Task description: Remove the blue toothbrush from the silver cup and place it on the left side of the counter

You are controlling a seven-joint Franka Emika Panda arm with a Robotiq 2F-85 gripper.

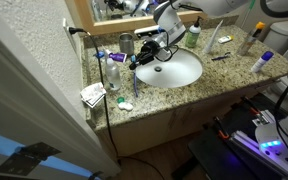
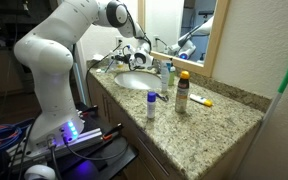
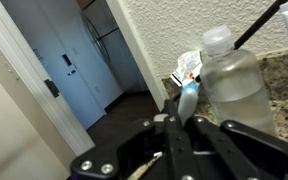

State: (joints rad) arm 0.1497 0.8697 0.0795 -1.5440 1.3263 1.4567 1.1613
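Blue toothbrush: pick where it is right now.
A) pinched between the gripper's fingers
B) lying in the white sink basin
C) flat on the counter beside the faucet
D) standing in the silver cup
A: in the wrist view the blue toothbrush sticks out from between the closed-in fingers of the gripper, next to the clear plastic bottle.

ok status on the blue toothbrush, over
Tool shut on blue toothbrush. Brush looks out of silver cup, not yet on counter. Clear bottle close beside tool.
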